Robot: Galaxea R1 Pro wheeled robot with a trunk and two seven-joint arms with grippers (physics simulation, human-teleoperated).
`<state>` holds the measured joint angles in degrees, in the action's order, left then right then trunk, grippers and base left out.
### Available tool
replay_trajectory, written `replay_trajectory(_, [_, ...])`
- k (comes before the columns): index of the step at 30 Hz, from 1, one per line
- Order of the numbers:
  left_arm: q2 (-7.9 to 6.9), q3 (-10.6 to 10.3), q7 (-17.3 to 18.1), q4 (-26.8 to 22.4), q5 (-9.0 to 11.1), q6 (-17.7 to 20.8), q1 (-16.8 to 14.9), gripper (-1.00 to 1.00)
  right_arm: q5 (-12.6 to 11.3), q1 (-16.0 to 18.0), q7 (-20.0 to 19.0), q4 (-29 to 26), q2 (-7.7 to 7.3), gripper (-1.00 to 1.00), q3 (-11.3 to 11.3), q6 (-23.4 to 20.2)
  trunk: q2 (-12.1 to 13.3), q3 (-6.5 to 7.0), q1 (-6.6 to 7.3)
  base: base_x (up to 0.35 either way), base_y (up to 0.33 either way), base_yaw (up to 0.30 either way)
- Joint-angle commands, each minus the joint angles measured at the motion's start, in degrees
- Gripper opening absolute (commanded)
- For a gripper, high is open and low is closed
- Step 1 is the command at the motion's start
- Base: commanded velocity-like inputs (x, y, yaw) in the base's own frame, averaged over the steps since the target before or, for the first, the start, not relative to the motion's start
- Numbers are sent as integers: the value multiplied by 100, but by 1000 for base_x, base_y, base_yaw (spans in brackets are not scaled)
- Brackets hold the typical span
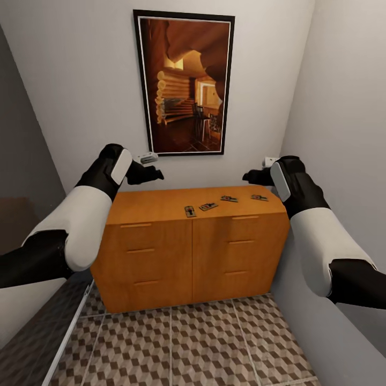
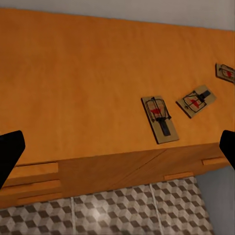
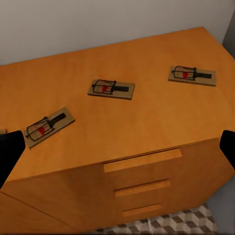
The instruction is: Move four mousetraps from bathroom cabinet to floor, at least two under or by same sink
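On top of the low orange-brown wooden cabinet point(image 1: 161, 206) with slim drawer handles lie all four small brown wooden mousetraps with wire parts, in a loose row along its right half: one near the front edge by the middle seam point(image 1: 190, 210), the next just beside it point(image 1: 208, 206), then a third point(image 1: 229, 199) and a fourth point(image 1: 259, 198) toward the right end. I have the left gripper point(image 1: 151, 174) hovering above the cabinet's left part and the right gripper point(image 1: 251, 175) above the right end, both with fingers spread apart and empty. I judge this the approach, nothing picked yet. Next I would lower the right gripper onto the nearest trap, pinching its thin slab across the short sides, before turning to the cube-patterned tiled floor point(image 1: 177, 348).
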<state>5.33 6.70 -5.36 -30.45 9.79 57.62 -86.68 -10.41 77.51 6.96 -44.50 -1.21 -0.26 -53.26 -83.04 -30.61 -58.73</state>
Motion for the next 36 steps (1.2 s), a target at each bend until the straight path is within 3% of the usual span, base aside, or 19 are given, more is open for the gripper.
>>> replay_trajectory(1, [8, 33, -55, 2, 57, 25, -2, 100, -60, 5, 71, -2, -1, 100, 0, -41, -3, -6, 0, 0, 0, 0])
replay_trajectory(4, [10, 36, -54, 7, 57, 28, 9, 100, -59, 3, 167, 0, -2, 100, 0, -60, -3, -6, 0, 28, -11, 0])
replay_trajectory(12, [13, 35, -53, 104, 58, 30, 27, 100, -72, 1, 862, -7, 14, 100, 0, -81, -3, -6, 0, 182, -146, 0])
replay_trajectory(22, [20, 33, -56, 197, 53, 30, 29, 100, -133, 1, 979, -10, 16, 100, -2, -102, -3, -6, 0, 75, -68, 0])
replay_trajectory(27, [28, 33, -58, 201, 50, 30, 29, 100, -354, 1, 975, -7, 22, 100, -14, -105, -3, -6, 0, 6, -5, 0])
replay_trajectory(36, [42, 41, -62, 398, 51, 25, 29, 100, -1026, 1, 982, 3, 12, 100, -15, -106, -3, -6, 0, 111, -23, 0])
